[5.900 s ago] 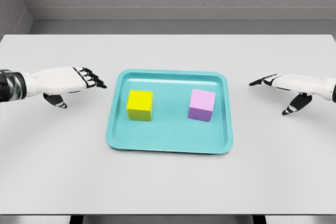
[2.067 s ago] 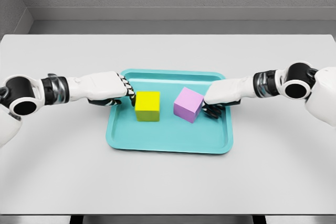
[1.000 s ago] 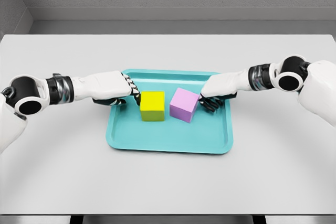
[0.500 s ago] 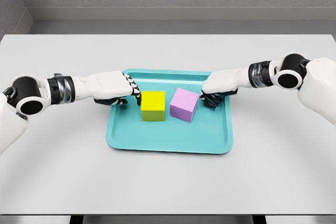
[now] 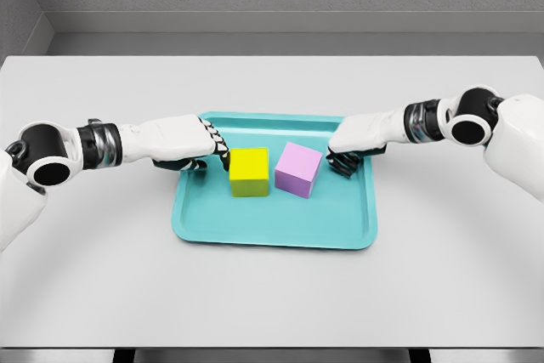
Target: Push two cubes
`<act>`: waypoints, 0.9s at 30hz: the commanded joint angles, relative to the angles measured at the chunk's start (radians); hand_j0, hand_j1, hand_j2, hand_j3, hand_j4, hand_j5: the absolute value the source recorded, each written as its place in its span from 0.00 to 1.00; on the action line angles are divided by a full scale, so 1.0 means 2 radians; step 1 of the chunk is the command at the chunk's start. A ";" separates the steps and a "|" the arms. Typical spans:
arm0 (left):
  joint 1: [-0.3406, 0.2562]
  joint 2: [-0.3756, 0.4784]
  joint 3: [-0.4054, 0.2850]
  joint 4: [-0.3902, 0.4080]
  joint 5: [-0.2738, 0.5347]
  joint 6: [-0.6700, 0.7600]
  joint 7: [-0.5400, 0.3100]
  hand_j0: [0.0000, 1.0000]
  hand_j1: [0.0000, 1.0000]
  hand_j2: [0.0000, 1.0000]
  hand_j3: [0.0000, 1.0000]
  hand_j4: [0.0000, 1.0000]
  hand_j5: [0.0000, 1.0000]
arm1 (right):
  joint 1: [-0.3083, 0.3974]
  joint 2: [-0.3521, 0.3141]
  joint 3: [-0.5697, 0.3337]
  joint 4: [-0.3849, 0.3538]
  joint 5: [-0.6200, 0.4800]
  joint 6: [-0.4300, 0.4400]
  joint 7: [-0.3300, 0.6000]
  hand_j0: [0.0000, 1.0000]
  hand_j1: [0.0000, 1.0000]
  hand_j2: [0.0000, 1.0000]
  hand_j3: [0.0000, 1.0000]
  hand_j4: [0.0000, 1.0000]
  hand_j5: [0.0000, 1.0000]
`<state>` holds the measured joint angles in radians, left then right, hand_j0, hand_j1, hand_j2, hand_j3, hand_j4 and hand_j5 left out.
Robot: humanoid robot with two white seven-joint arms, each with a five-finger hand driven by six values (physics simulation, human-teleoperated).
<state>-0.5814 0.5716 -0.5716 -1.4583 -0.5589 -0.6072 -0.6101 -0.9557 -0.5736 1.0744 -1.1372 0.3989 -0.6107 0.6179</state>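
A yellow cube (image 5: 250, 172) and a pink cube (image 5: 298, 169) sit close together, a narrow gap between them, in the middle of a teal tray (image 5: 274, 225). My left hand (image 5: 212, 147) reaches over the tray's left rim, its curled fingers against the yellow cube's left side. My right hand (image 5: 339, 159) comes in over the tray's right part, fingers curled, just right of the pink cube with a small gap showing. Neither hand holds anything.
The tray lies on a white table (image 5: 272, 295) with a grey wall behind. Bare tabletop surrounds the tray on all sides.
Since a second ago the left hand has nudged the yellow cube slightly right. The right hand has drawn back a little from the pink cube, which stays put.
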 commanded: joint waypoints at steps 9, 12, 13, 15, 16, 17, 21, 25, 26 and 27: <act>-0.002 -0.008 0.000 0.003 -0.001 -0.002 0.000 0.59 0.59 0.59 0.59 0.59 0.59 | 0.000 0.000 0.012 -0.010 0.015 0.000 -0.003 0.14 0.14 0.14 0.14 0.14 0.14; -0.002 -0.008 0.000 0.002 -0.001 -0.002 0.000 0.59 0.59 0.59 0.59 0.59 0.59 | 0.000 0.001 0.012 -0.015 0.015 0.000 -0.003 0.14 0.14 0.14 0.14 0.14 0.14; -0.002 -0.008 0.000 0.002 -0.001 -0.002 0.000 0.59 0.59 0.59 0.59 0.59 0.59 | -0.001 0.001 0.015 -0.015 0.015 0.000 -0.003 0.14 0.14 0.14 0.14 0.14 0.14; -0.002 -0.008 0.000 0.002 -0.001 -0.002 0.000 0.59 0.59 0.59 0.59 0.59 0.59 | 0.000 0.003 0.016 -0.015 0.015 0.000 -0.003 0.14 0.14 0.14 0.14 0.14 0.14; -0.002 -0.008 0.000 0.002 -0.001 -0.002 0.000 0.59 0.59 0.59 0.59 0.59 0.59 | 0.000 0.004 0.016 -0.015 0.015 0.000 -0.003 0.14 0.14 0.14 0.14 0.14 0.14; -0.002 -0.008 0.000 0.002 -0.001 -0.002 0.000 0.59 0.59 0.59 0.59 0.59 0.59 | -0.001 0.005 0.016 -0.015 0.015 0.000 -0.003 0.14 0.14 0.14 0.14 0.14 0.14; -0.002 -0.008 0.000 0.002 -0.001 -0.002 0.000 0.59 0.59 0.59 0.59 0.59 0.59 | -0.001 0.007 0.016 -0.010 0.014 0.000 -0.003 0.14 0.14 0.14 0.14 0.14 0.14; -0.002 -0.008 0.000 0.002 -0.001 -0.002 0.000 0.59 0.59 0.59 0.59 0.59 0.59 | -0.002 0.008 0.014 -0.007 0.014 0.000 -0.003 0.14 0.14 0.14 0.14 0.14 0.14; -0.002 -0.008 0.000 0.001 -0.001 -0.002 0.000 0.59 0.59 0.59 0.59 0.59 0.59 | -0.002 0.010 0.014 -0.007 0.014 0.000 -0.003 0.14 0.14 0.14 0.14 0.14 0.14; -0.002 -0.008 0.000 0.002 -0.001 -0.002 0.000 0.59 0.59 0.59 0.59 0.59 0.59 | -0.005 0.011 0.014 -0.005 0.014 0.000 -0.003 0.14 0.14 0.14 0.14 0.14 0.14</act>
<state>-0.5860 0.5548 -0.5727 -1.4546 -0.5674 -0.6137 -0.6114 -0.9664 -0.5543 1.1046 -1.1502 0.4312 -0.6130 0.6110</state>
